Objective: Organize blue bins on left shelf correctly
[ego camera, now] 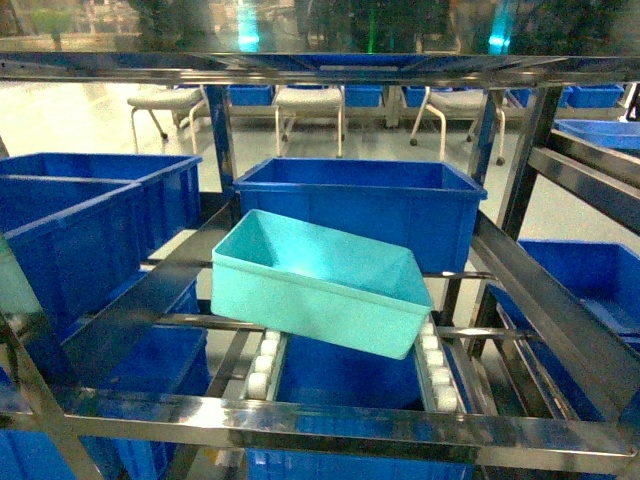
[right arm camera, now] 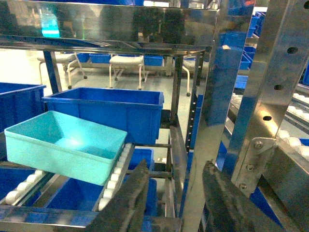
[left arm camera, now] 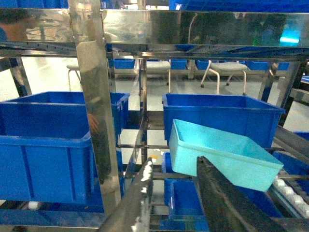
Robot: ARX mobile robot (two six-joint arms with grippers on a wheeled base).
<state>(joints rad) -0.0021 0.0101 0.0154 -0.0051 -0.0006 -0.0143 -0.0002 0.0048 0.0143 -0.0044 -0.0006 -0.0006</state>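
Note:
One light turquoise blue bin [ego camera: 320,280] lies empty and skewed across the white roller tracks [ego camera: 262,365] of the left shelf's [ego camera: 350,415] middle tier, its left end hanging past the left track. Neither gripper shows in the head view. In the left wrist view my left gripper [left arm camera: 175,161] is open and empty, short of the shelf front, with the bin [left arm camera: 222,152] ahead and to its right. In the right wrist view my right gripper [right arm camera: 175,164] is open and empty in front of a steel post [right arm camera: 212,96], with the bin [right arm camera: 63,142] off to its left.
A royal-blue crate [ego camera: 360,205] stands right behind the turquoise bin. More royal-blue crates sit at the left [ego camera: 70,220], below [ego camera: 340,380] and on the right rack [ego camera: 590,280]. Steel beams and posts [left arm camera: 94,96] frame each bay. Chairs [ego camera: 310,105] stand far behind.

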